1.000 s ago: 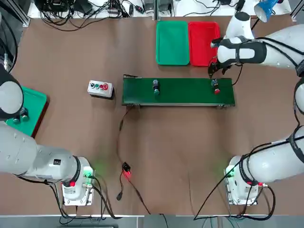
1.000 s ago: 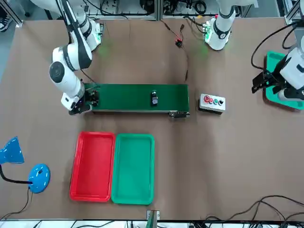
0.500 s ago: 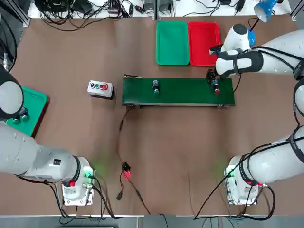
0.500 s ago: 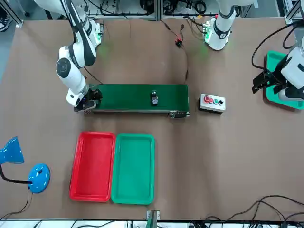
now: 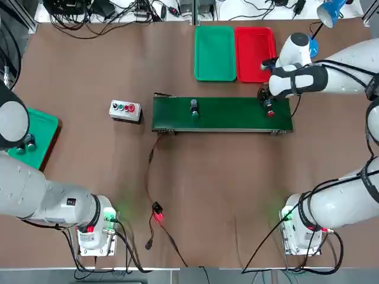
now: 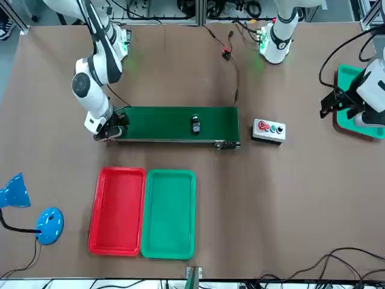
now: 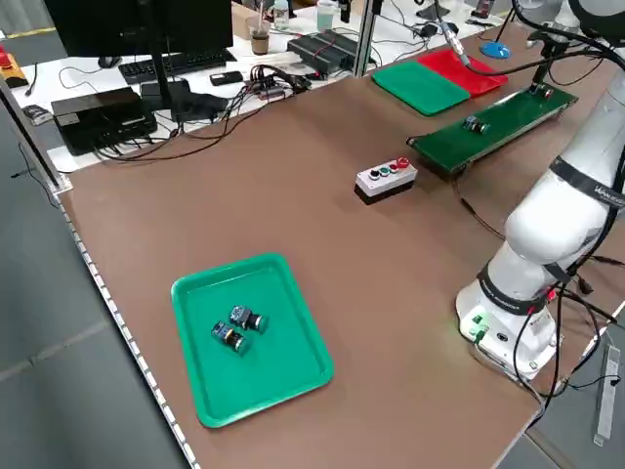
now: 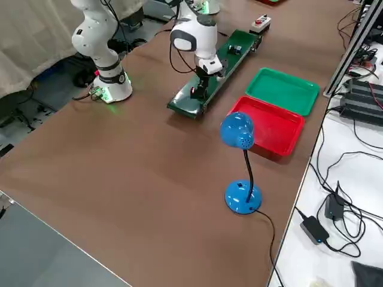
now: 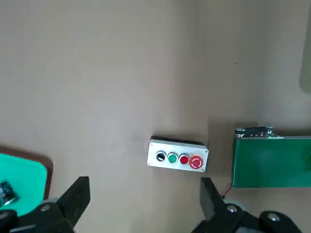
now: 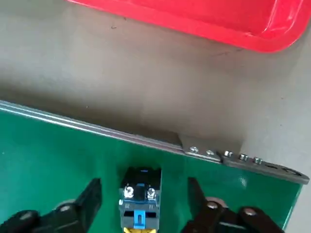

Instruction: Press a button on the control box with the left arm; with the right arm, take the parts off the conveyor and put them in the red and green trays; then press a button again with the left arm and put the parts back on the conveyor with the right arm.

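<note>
Red-capped part (image 10: 140,203) sits at the right end of the conveyor (image 5: 231,115), between the right gripper (image 10: 141,206) fingers, which straddle it parted, not yet touching. You can judge it small, light and rigid, best pinched across its dark body below the cap. Nearby stand the red tray (image 5: 253,52), green tray (image 5: 215,52), green-capped part (image 5: 193,108) mid-belt; left gripper (image 9: 141,206) hangs open, well back from the control box (image 5: 125,110).

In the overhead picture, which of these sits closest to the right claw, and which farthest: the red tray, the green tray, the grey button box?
From the right gripper, at the belt's end:
1. Red tray, just beyond it.
2. Green tray, beside the red one, farther toward the left arm's side.
3. Button box, off the belt's opposite end.
</note>
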Action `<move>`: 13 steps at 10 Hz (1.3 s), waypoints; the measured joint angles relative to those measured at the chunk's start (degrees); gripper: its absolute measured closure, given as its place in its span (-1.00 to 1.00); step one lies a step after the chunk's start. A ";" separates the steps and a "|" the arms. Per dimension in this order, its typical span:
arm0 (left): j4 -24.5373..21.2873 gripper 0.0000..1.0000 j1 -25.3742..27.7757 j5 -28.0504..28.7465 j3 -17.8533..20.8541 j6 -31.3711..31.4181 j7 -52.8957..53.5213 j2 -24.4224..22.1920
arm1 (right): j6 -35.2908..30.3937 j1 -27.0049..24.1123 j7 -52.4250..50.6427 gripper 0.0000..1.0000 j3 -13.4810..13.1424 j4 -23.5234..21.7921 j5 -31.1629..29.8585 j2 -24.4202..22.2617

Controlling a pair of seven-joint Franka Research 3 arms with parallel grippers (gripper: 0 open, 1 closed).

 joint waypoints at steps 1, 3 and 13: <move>0.00 -1.00 -0.03 0.00 0.00 0.00 0.00 0.00 | 0.11 0.00 0.00 -0.38 0.00 -0.15 0.00 0.00; 0.00 -1.00 -0.07 0.00 -0.03 0.00 0.00 0.00 | 0.16 0.00 0.01 0.14 0.01 -0.24 0.00 0.00; 0.05 -1.00 -0.12 0.00 -0.06 0.00 0.00 0.21 | -15.06 -3.43 2.37 0.33 -0.92 32.53 1.49 11.37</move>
